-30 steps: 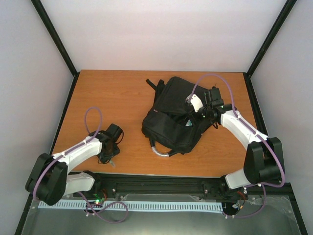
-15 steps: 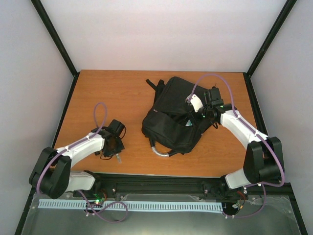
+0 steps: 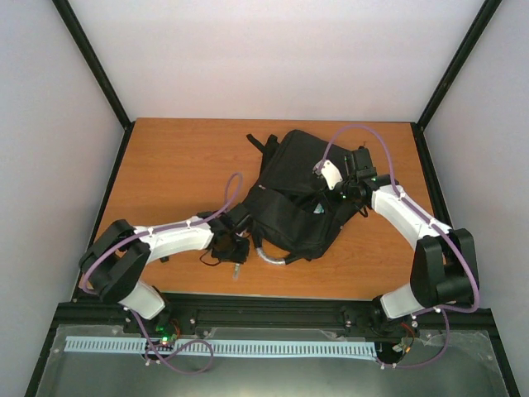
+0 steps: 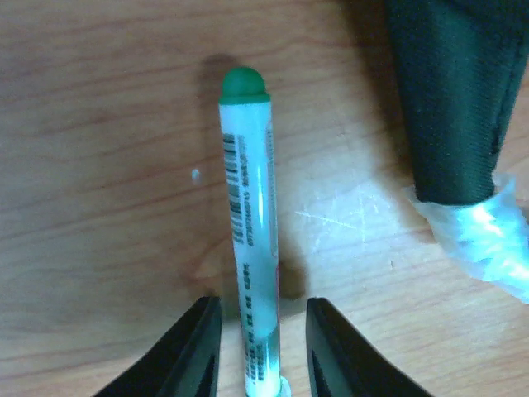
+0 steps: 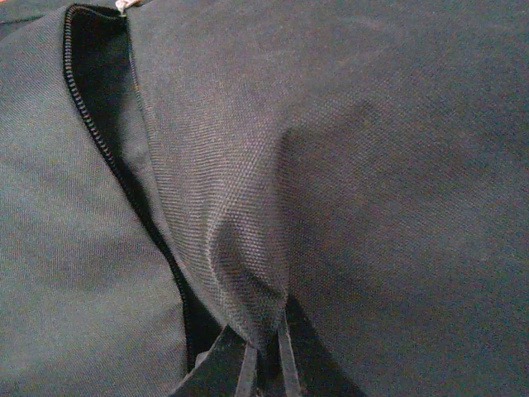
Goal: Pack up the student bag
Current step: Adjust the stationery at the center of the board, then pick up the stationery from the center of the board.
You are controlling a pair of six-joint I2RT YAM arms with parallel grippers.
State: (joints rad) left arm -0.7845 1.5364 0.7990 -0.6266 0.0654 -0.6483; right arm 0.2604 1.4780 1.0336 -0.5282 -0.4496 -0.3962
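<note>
The black student bag point(image 3: 291, 198) lies on the wooden table, right of centre, its grey handle loop point(image 3: 271, 255) at the near edge. My left gripper point(image 3: 234, 253) is open around a white marker pen with a green cap point(image 4: 250, 215) lying on the table, cap pointing away, beside the bag's near-left corner point(image 4: 450, 99) and handle point(image 4: 479, 236). My right gripper point(image 3: 329, 184) is shut on a fold of the bag's fabric point(image 5: 248, 273) next to an open zip point(image 5: 99, 141), lifting it.
The table's near edge point(image 3: 248, 294) runs just behind the left gripper. A black shoulder strap point(image 3: 258, 144) trails off the bag's far left corner. Bare wood point(image 3: 173, 165) lies left of the bag.
My left arm has swung right with the pen, from the table's left side to the bag's near-left corner. The right gripper and the bag have stayed put.
</note>
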